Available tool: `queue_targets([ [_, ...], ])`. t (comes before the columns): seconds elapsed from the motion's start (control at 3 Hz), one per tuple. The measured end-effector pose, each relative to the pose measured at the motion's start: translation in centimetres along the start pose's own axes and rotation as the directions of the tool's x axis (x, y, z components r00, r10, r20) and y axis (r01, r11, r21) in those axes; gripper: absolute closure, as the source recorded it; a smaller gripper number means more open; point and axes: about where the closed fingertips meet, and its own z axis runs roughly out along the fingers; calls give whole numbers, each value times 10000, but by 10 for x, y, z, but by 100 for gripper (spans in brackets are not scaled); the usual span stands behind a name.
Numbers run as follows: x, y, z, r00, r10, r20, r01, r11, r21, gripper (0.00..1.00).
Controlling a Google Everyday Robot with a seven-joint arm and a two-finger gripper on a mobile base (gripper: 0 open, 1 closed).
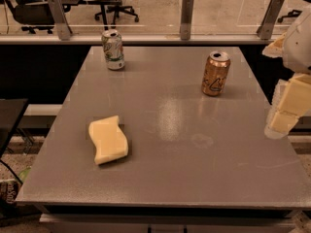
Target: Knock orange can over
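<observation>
The orange can stands upright on the grey table, right of the middle toward the far side. It has an orange-gold body with pale cursive lettering and a silver top. My gripper is at the right edge of the view, to the right of the can and nearer the front, well apart from it. It hangs over the table's right edge and holds nothing that I can see.
A white and green can stands upright at the far left of the table. A yellow sponge lies at the front left. A glass railing with metal posts runs behind the table. A dark side table is at the left.
</observation>
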Motion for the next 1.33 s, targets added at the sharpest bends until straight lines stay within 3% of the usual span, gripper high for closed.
queue_targets([
  [0.67, -4, -15, 13, 9992, 348, 216, -346, 9994, -73, 0],
  [1.33, -9, -68, 57, 9889, 1221, 848, -1216, 9925, -107, 0],
])
